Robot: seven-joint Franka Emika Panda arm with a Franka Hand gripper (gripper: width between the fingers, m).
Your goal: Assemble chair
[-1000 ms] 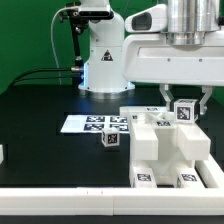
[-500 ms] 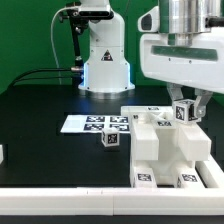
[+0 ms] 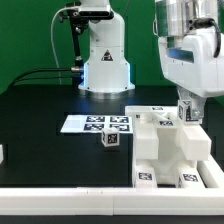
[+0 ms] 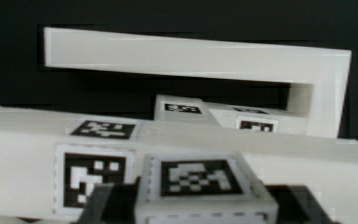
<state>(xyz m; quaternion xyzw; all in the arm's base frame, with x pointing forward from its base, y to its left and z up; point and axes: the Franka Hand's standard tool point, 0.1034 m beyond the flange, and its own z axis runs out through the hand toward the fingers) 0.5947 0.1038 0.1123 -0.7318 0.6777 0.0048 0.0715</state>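
White peg (image 3: 187,112) was clamped between my fingers (image 4: 105,212), at chair's (image 3: 160,150) one o'clock in exterior view; loose peg (image 3: 111,141) lay at nine.

My arm (image 3: 185,50) hangs wrist straight down, gripper (image 3: 188,108) vertical, fingers (image 4: 108,205) pinched on the tagged chair part (image 4: 194,178) between them.

White tagged chair parts (image 3: 150,140) clustered together
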